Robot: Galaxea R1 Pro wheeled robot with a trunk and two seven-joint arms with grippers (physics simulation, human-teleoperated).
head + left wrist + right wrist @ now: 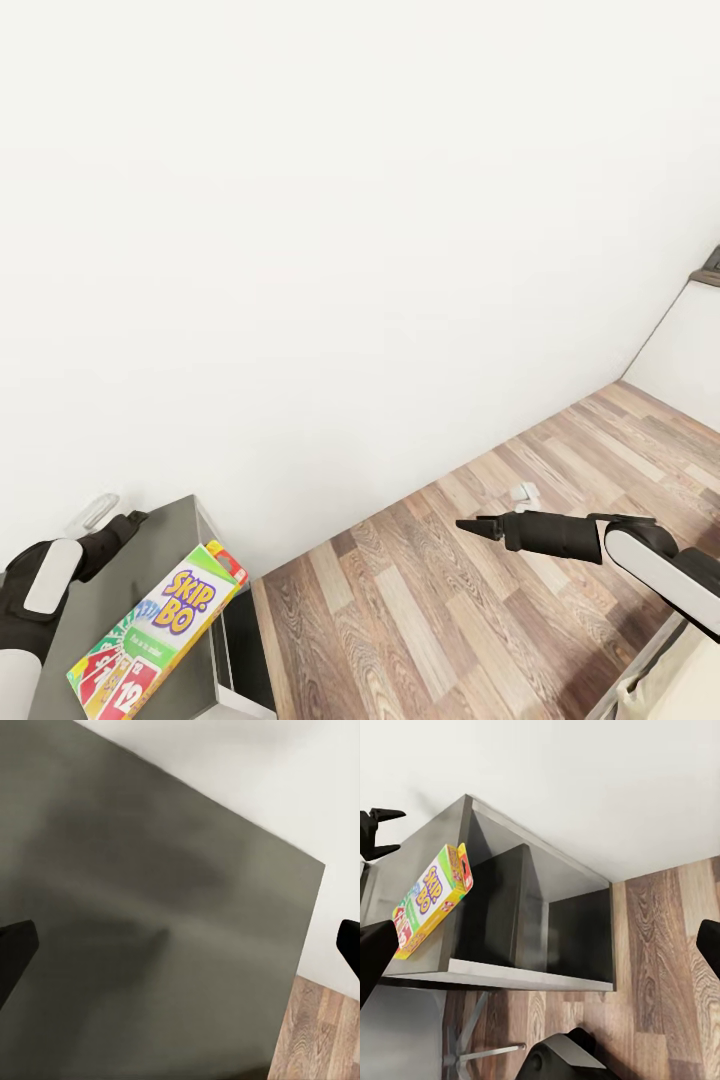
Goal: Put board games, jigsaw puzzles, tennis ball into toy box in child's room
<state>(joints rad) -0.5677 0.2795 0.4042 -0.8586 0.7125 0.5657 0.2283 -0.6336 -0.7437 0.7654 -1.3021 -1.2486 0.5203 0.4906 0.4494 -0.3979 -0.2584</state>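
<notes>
One board game, the rainbow SKIP-BO box [155,635] with red cards printed on it, lies flat on a low dark-grey cabinet top [165,545]. One corner of the box juts past the cabinet's edge. It also shows in the right wrist view as the SKIP-BO box [431,900]. My left gripper [135,520] hovers open over the bare back part of that top, holding nothing; from the right wrist it appears as the left gripper [375,832]. My right gripper [470,525] is open and empty above the wood floor, pointing toward the cabinet. The toy box and the table are out of view.
The cabinet [540,915] has open dark compartments and stands against a white wall [350,250]. Wood-plank floor [450,620] stretches to the right. A beige bed corner [655,690] shows at the lower right, and a white-sided unit [690,345] at the far right.
</notes>
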